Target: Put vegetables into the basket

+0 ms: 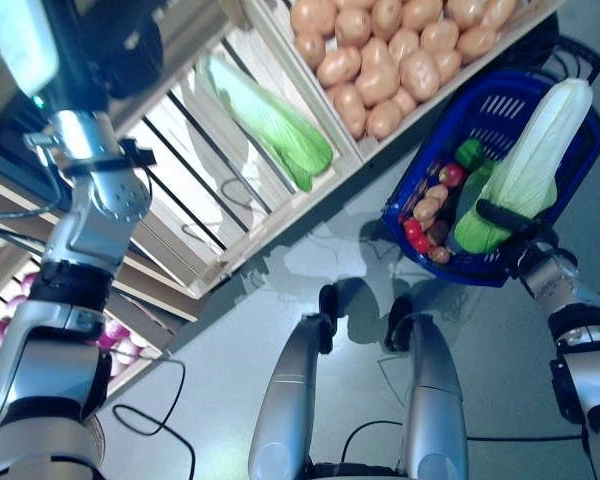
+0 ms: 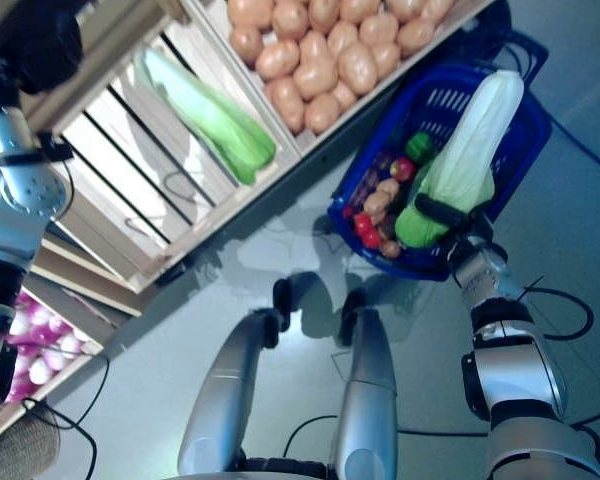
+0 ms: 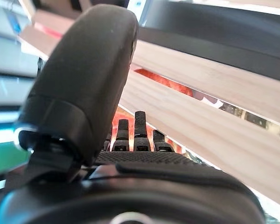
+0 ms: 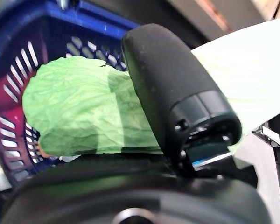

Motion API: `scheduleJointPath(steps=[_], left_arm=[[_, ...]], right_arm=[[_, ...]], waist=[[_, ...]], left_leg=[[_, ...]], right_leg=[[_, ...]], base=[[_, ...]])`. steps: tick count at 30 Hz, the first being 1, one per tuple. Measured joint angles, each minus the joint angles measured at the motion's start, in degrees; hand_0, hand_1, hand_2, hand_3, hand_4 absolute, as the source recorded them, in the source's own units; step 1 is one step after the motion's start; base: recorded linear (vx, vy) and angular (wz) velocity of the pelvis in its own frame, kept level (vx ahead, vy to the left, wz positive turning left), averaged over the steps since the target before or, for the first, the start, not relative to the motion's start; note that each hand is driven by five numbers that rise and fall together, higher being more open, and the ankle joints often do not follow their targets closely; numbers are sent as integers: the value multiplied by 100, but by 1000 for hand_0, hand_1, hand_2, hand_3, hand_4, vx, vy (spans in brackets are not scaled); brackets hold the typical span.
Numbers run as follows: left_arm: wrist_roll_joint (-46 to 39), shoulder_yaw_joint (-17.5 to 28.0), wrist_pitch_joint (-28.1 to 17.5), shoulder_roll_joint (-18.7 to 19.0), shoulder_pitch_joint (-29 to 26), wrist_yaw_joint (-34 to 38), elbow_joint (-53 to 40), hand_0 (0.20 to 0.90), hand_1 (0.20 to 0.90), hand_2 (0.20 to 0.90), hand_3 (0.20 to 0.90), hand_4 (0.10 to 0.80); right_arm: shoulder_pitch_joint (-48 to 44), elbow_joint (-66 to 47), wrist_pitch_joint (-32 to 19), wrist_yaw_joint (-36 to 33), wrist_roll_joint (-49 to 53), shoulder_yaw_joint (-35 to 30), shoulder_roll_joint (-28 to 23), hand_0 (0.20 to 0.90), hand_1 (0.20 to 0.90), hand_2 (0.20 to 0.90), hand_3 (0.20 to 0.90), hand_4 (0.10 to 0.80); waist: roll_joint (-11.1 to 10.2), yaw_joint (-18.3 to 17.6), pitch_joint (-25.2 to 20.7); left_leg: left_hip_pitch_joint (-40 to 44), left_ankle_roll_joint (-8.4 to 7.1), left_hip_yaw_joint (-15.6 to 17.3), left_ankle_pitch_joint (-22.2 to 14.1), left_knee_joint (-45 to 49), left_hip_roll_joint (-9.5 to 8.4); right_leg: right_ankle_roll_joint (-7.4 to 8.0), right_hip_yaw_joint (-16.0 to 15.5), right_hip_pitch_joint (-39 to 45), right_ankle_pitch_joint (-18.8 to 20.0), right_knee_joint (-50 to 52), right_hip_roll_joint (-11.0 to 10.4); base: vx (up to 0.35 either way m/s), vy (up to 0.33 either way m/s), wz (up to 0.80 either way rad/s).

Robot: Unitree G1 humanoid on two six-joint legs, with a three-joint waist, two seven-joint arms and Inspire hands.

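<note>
The right hand [image 1: 508, 222] is curled round a long cabbage [image 1: 533, 165], dark fingers crossing its leafy green end, and holds it over the blue basket [image 1: 590, 150] at the right of the scene. The cabbage's pale stalk end points far and right, reaching past the basket's far rim. The basket sits on the grey floor [image 1: 280, 290], just beside the front edge of the wooden crates [image 1: 230, 215]. In it lie small vegetables [image 1: 427, 215]: red, brown and dark ones along its left side, and a green one further in.

The right wrist view shows what the head views cannot: the thumb [image 4: 177, 93] pressed across the crinkled green leaves, with the basket's slotted blue wall directly behind them. The fingers are hidden there.

On the crates, a second cabbage [image 1: 270, 120] lies alone in the slatted left compartment, and potatoes [image 1: 390, 50] fill the compartment to its right. Purple onions [image 2: 30, 335] show on a lower shelf at the near left.

The left arm rises along the left side of the head views, and its hand is only partly in sight in both. The left wrist view shows the left hand [image 3: 84, 88]: thumb upright, fingers [image 3: 140, 133] extended and holding nothing, close to pale wooden slats [image 3: 214, 116] with something red behind the gaps.
</note>
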Motion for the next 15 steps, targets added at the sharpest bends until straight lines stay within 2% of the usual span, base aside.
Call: scheduleJointPath(steps=[2,8,11,12,13,14,15], left_arm=[[22,-77,-47,-5,47,22,-226,900,900,900,900,800],[185,-1269,-60,-139,438,-407,-223,900,900,900,900,800],[278,-1326,-59,-267,497,-441,-204,900,900,900,900,800],[293,-1325,-58,-263,496,-441,-205,900,900,900,900,800],[300,-1324,-48,-257,495,-441,-206,900,900,900,900,800],[342,-1324,-13,-250,488,-441,-206,900,900,900,900,800],[419,-1320,16,-231,482,-441,-210,900,900,900,900,800]], right_arm=[[-47,-21,0,-109,-1,9,-3,300,300,300,300,400],[-400,-289,-59,-448,-7,115,-25,300,300,300,300,400],[-645,-290,-68,-526,-8,133,-82,300,300,300,300,400],[-709,-291,-67,-527,-9,145,-83,340,340,340,340,427],[-754,-290,-60,-524,-15,190,-87,848,848,848,848,765],[-771,-290,-25,-523,-49,225,-88,900,900,900,900,800],[-771,-289,10,-521,-127,238,-88,900,900,900,900,800]], waist=[[-1,50,1],[-18,-61,9],[-19,-118,9],[-20,-116,9],[-20,-110,9],[-20,-102,9],[-20,-67,9]], left_leg=[[-348,-7,-20,-179,470,76],[-1261,-12,-103,-472,1494,166],[-1581,-1,-137,-547,1853,163],[-1671,-6,-142,-558,1940,162],[-1749,-3,-143,-566,2020,164],[-1820,-5,-151,-578,2107,163],[-1895,4,-152,-587,2188,162]], right_leg=[[-64,-1,-298,-123,368,7],[-143,16,-1111,-325,1201,22],[-151,28,-1396,-404,1534,5],[-179,31,-1487,-430,1625,-1],[-202,51,-1571,-450,1704,-1],[-209,77,-1664,-470,1807,-2],[-217,100,-1740,-485,1899,-10]], base=[[26,-15,-7],[9,-4,-5],[6,1,2],[0,0,0],[0,0,0],[0,0,0],[0,0,0]])
